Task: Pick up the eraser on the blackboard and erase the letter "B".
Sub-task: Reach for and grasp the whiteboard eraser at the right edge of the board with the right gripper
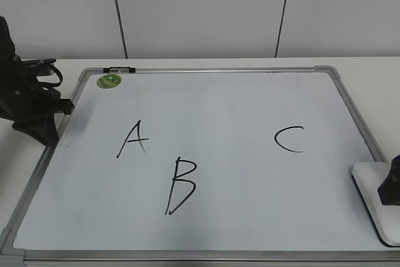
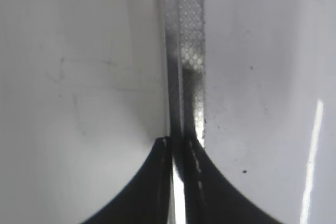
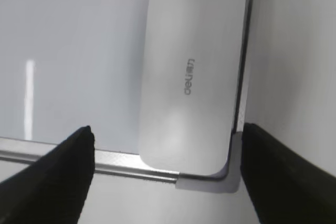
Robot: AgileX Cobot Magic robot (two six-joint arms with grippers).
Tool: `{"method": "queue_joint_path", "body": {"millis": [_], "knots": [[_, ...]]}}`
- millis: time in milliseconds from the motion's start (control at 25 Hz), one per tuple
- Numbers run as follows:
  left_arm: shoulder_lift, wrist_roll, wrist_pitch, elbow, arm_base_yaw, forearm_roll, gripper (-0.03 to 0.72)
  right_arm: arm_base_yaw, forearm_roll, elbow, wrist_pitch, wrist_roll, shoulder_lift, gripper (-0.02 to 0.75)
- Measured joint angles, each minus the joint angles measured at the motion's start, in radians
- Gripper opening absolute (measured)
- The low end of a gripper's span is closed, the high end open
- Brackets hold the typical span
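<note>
The white eraser (image 1: 372,198) lies in the near right corner of the whiteboard (image 1: 237,104); it fills the right wrist view (image 3: 189,72) with grey lettering on top. My right gripper (image 3: 167,132) is open, its fingers wide apart on both sides of the eraser's near end, not touching it; in the exterior view it (image 1: 390,187) shows at the right edge. The black letter "B" (image 1: 181,184) is on the board's near middle. My left gripper (image 2: 178,142) is shut and empty over the board's left frame (image 2: 186,51); it sits at the left of the exterior view (image 1: 39,114).
A black "A" (image 1: 133,139) is left of the B and a black "C" (image 1: 289,139) to the right. A green round sticker (image 1: 109,80) and a small clip (image 1: 119,69) sit at the far left corner. The board lies on a white table (image 1: 369,70).
</note>
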Motion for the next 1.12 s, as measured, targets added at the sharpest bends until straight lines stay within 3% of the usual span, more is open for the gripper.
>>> {"method": "queue_joint_path", "body": {"millis": [680,1120], "knots": [[0.000,0.000,0.000,0.000,0.000,0.000,0.011,0.000,-0.021,-0.005,-0.216,0.000,0.248,0.657],[0.000,0.000,0.000,0.000,0.000,-0.002,0.011,0.000,-0.022,-0.044,-0.205,-0.006,0.285,0.552]]}}
